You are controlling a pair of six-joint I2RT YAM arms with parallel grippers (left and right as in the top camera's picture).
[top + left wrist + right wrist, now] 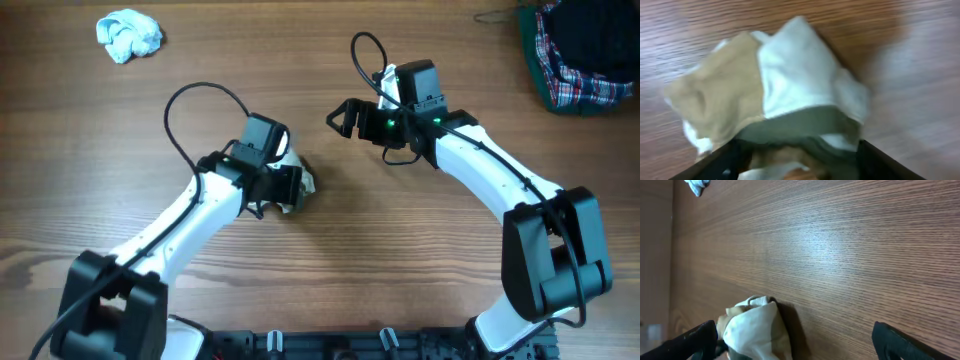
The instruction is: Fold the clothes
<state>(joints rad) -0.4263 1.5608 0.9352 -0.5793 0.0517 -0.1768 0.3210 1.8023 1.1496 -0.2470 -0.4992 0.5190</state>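
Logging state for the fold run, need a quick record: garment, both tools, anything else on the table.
garment: cream-white garment, bunched up, tan patch showing
left tool: over the garment, cloth between its jaws, grip unclear
right tool: open, empty, apart from the garment
other items: light-blue cloth wad top left in overhead; plaid fabric top right
surface: wooden table

table [400, 260]: brown wood grain, filling the overhead view from edge to edge.
garment [304, 183] [795, 75] [757, 325]: cream-white with a tan patch, bunched in a lump on the wood, left of centre.
wad [128, 34] [696, 185]: small, light blue, crumpled, in the upper left corner, well apart from the garment.
plaid [575, 70]: red-green-blue fabric heaped at the upper right, cut off by the frame edge.
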